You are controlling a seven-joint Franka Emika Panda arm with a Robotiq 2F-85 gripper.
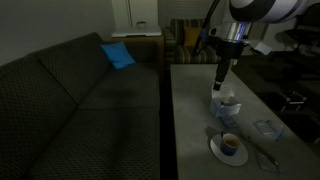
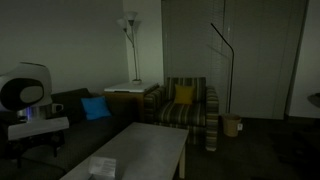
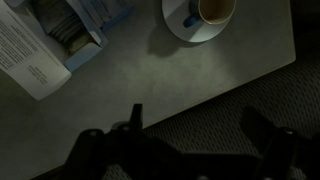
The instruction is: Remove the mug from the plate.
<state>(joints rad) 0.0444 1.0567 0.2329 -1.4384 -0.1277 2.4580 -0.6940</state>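
hand (image 1: 218, 90) hangs above the table (image 1: 190, 120), its fingers (image 3: 95, 150) spread wide with nothing between them. in the wrist view the mug (image 3: 215, 10) stands upright on the plate (image 3: 178, 28), ahead of the hand and off to one side, well apart from the fingers. a pale box (image 3: 50, 40) lies ahead on the opposite side.

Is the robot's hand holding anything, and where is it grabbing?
Nothing is held. The gripper is open and empty above the table; the mug sits untouched on the plate.
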